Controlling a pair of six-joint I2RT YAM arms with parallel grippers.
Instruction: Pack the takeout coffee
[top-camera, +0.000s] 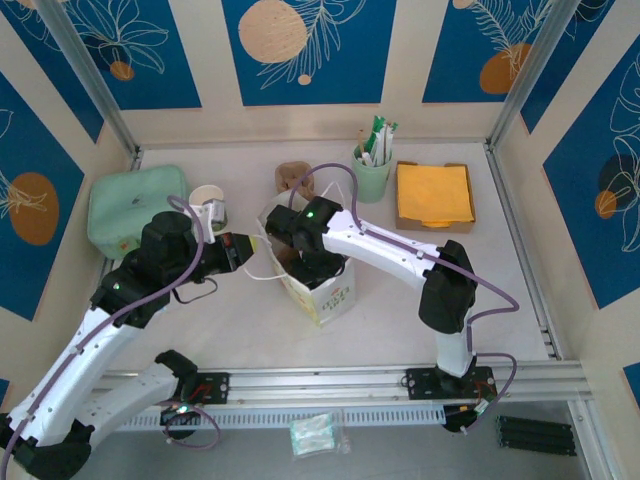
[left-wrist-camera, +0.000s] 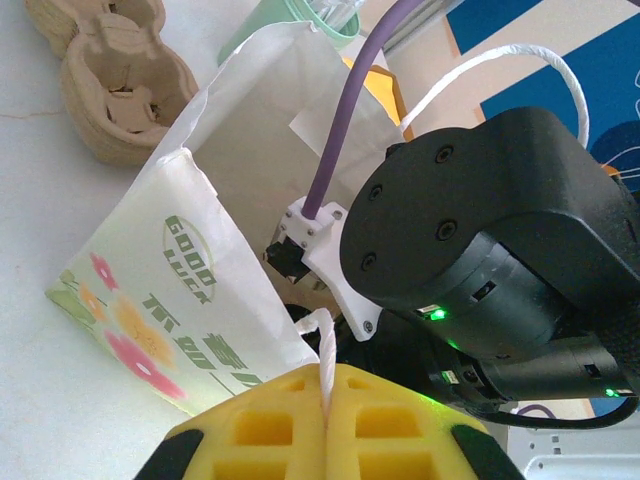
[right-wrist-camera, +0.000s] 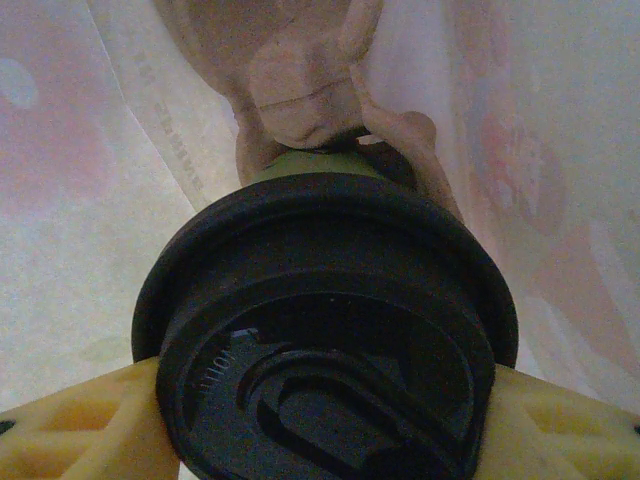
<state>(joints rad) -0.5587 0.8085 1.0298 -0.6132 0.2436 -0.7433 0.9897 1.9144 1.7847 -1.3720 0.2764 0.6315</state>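
1. Right gripper (right-wrist-camera: 322, 440): closed to the width of the takeout coffee (right-wrist-camera: 330, 320) and gripping it. One yellow finger (right-wrist-camera: 70, 430) is on each side of the black lid rim.
2. Takeout coffee: one cup, between the right fingers and inside the paper bag (top-camera: 325, 292). The lid faces back toward the wrist. The long axis runs straight out past the fingertips, base end away. A strip of green side wall shows beyond the lid.
3. Just beyond the cup's far end is one piece of pale brown moulded cardboard (right-wrist-camera: 300, 80). Whether it touches the cup I cannot tell. White bag walls are close on both sides of the gripper.
4. Left gripper (left-wrist-camera: 328, 405): yellow pads pressed together, pinching one white string handle (left-wrist-camera: 322, 345) of the bag. A second handle loop (left-wrist-camera: 500, 60) stands free on the far side of the right wrist.
5. One bag with a flower print and green lettering, its mouth open just ahead of the left fingertips.
6. Past the bag from the left gripper: one cardboard cup carrier (top-camera: 293, 177).
7. Beyond the right arm: one green cup of packets (top-camera: 372, 172) and one stack of orange napkins (top-camera: 434, 193).
8. Near the left gripper's outer side: one lidless cup (top-camera: 207, 197) and one pale green tray (top-camera: 130, 205).
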